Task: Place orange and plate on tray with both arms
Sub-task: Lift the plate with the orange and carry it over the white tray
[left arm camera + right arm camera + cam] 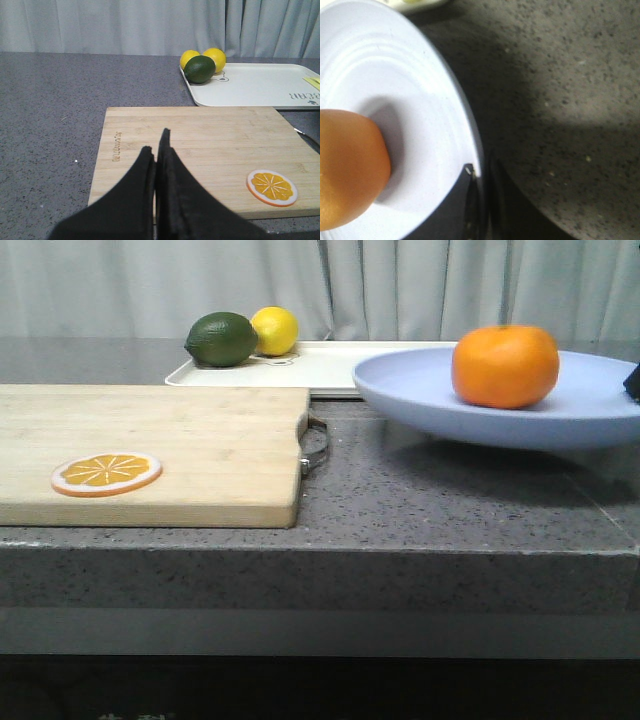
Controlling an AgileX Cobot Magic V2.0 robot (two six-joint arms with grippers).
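Risk sits mostly with the orange [505, 365], which rests loose in the well of the plate [590, 405] while that plate hangs in the air at the right of the front frame, casting a shadow on the grey counter [450, 500]. In the right wrist view the right gripper [481, 200] is clamped on the plate's rim, one finger over and one under, so the whole load is carried from a single edge; any tilt or jerk could roll the fruit off, or let the rim slip between the fingers. The tray [330, 370] lies in the upper middle of the front frame, behind the plate's left edge, with a lime [221, 339] and a lemon [274, 331] at its far left corner, leaving room clear of them. The left gripper [159, 150] hovers pressed together and empty over the cutting board [200, 150], near an orange slice [272, 187], giving no support.
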